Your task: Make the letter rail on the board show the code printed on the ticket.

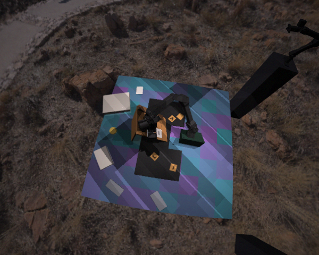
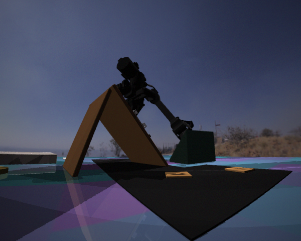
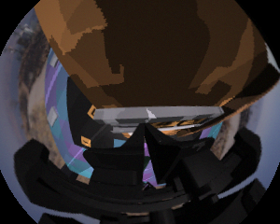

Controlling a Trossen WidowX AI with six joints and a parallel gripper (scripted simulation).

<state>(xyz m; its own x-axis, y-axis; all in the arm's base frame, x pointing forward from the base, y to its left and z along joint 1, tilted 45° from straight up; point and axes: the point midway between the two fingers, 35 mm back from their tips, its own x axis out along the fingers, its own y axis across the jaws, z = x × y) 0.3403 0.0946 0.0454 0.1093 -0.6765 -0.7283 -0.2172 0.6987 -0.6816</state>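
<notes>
Reading the wrist view L to R, you're seeing the outer loose tile (image 1: 173, 167) (image 2: 239, 169) (image 3: 86, 141) and the inner loose tile (image 1: 154, 156) (image 2: 178, 174) (image 3: 91, 111) lying far L, off the board (image 1: 162, 123) (image 2: 135, 137) (image 3: 154, 61). Next the rail (image 3: 113, 113) is running L–R across mid-frame, its long axis crossing your fingers. Your gripper (image 1: 152, 134) (image 2: 136, 109) (image 3: 143, 123) is sitting approx. mid-rail, fingers narrow, together, gripping nothing. R of the tips, the railed tiles (image 3: 177, 123) are showing, prob. more than one, but shadow's hiding letters and any contact. If you're pushing them home, you're likely needing travel to frame R, along the rail, w/o tipping the board.
</notes>
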